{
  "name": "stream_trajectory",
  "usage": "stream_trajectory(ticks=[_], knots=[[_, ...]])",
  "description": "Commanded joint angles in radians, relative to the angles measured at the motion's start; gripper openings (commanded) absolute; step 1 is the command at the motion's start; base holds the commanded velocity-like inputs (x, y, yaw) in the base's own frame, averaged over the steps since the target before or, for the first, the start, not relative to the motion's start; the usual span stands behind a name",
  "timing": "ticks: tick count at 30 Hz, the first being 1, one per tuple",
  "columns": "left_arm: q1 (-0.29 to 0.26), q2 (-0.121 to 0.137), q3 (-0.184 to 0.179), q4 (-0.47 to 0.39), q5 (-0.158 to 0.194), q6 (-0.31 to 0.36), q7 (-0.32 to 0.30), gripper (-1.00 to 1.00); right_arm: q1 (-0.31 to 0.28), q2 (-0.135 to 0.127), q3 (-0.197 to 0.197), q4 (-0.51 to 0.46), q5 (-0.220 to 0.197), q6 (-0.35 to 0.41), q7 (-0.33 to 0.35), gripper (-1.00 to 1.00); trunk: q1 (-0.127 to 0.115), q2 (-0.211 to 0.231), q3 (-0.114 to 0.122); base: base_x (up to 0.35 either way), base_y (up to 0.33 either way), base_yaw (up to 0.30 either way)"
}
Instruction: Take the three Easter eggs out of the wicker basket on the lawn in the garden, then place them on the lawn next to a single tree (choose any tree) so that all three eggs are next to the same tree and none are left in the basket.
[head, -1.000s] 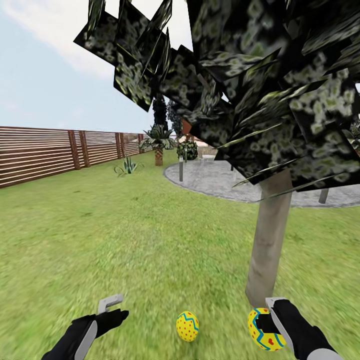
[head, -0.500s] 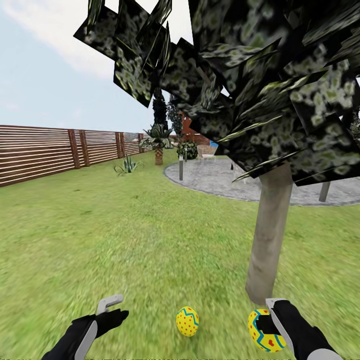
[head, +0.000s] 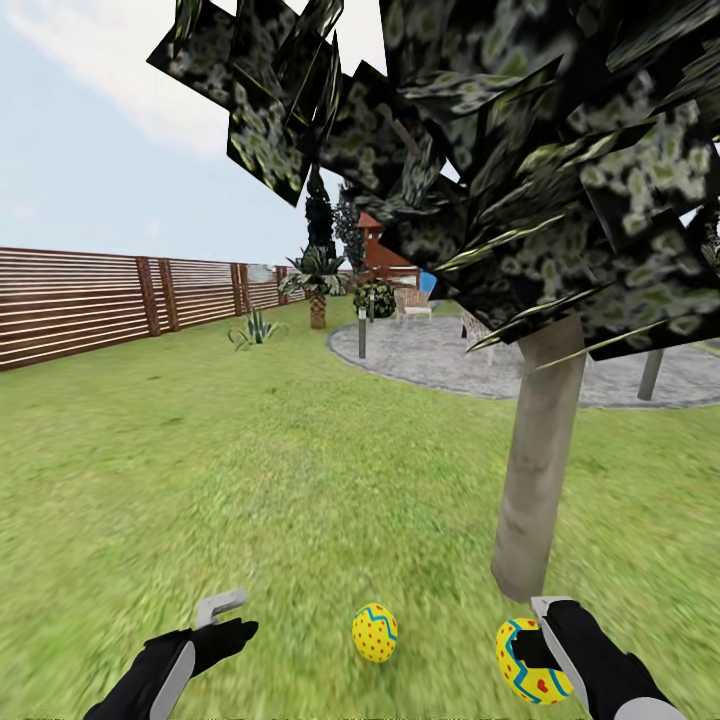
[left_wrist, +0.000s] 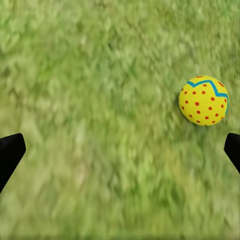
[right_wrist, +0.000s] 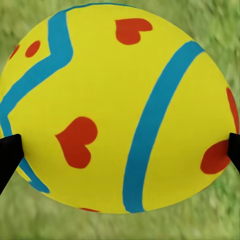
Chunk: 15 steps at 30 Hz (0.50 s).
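A yellow Easter egg (head: 375, 633) with blue zigzag and red dots lies on the lawn (head: 200, 470), left of the tree's pale trunk (head: 538, 460). My left gripper (head: 232, 618) hovers open to the left of it. In the left wrist view that egg (left_wrist: 204, 100) sits off to one side, and nothing is between the fingers of the left gripper (left_wrist: 120, 155). My right gripper (head: 535, 645) is shut on a second egg (head: 520, 672), held low just in front of the trunk's base. The held egg (right_wrist: 120, 110) fills the space between the fingers of the right gripper (right_wrist: 120, 155).
Dark blocky foliage (head: 520, 150) hangs overhead. A grey round patio (head: 440, 355) with pale chairs lies beyond the tree. A brown slatted fence (head: 100, 305) runs along the left, with a spiky plant (head: 255, 330) and a palm (head: 317, 285) near it. Open grass stretches ahead and left.
The whole picture has shifted a little, so the camera has moved. Both grippers keep their places in it, and the right one still holds its egg.
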Motion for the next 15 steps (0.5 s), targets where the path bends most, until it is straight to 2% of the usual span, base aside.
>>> stream_trajectory(ticks=[1,15], knots=[[0.000,0.000,0.004,-0.001,0.003,0.007,-0.004,1.00,0.000,0.000,0.001,-0.001,-0.001,0.005,-0.003,-1.00,0.004,-0.008,-0.004,0.000,0.000,0.000],[0.000,0.002,0.004,-0.003,0.003,0.007,-0.004,1.00,0.000,0.000,0.000,0.005,0.000,0.004,-0.003,-1.00,0.057,-0.106,-0.048,0.000,0.000,0.000]])
